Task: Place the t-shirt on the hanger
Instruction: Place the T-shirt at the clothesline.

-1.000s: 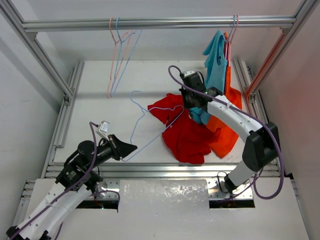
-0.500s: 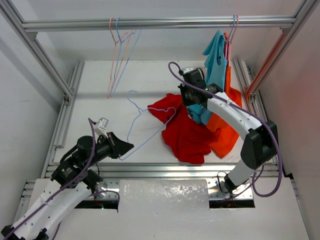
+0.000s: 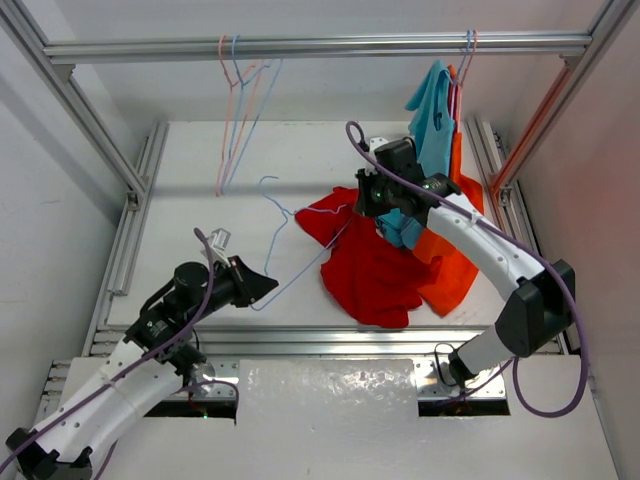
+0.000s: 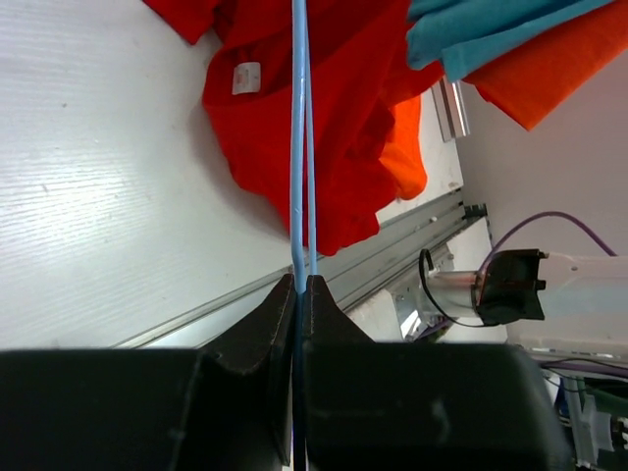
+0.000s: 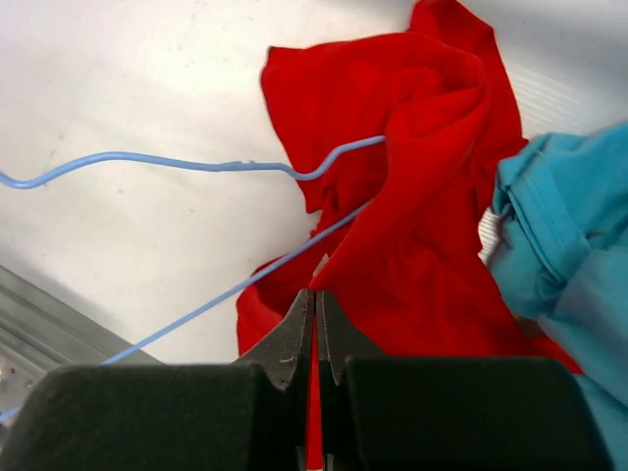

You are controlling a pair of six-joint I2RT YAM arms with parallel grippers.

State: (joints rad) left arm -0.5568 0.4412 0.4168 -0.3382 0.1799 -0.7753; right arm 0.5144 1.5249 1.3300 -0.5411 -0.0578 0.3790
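Note:
The red t-shirt point(image 3: 370, 262) lies crumpled on the white table right of centre. It also shows in the left wrist view point(image 4: 294, 88) and the right wrist view point(image 5: 422, 177). The light-blue wire hanger point(image 3: 290, 255) slants from my left gripper up to the shirt, one arm running into the red cloth. My left gripper point(image 3: 262, 290) is shut on the hanger's lower corner point(image 4: 299, 196). My right gripper point(image 3: 362, 200) is shut on a fold of the t-shirt's upper edge and lifts it. The hanger wire point(image 5: 226, 165) passes behind it.
A light blue shirt point(image 3: 432, 120) and an orange shirt point(image 3: 455, 255) hang from the top rail at right, their lower parts on the table beside the red one. Pink and blue spare hangers point(image 3: 240, 110) hang at the rear left. Aluminium rails point(image 3: 130, 215) frame the table.
My left gripper has moved right and forward with the hanger, pushing its arm further into the shirt. My right gripper has lifted and shifted slightly left with the red cloth.

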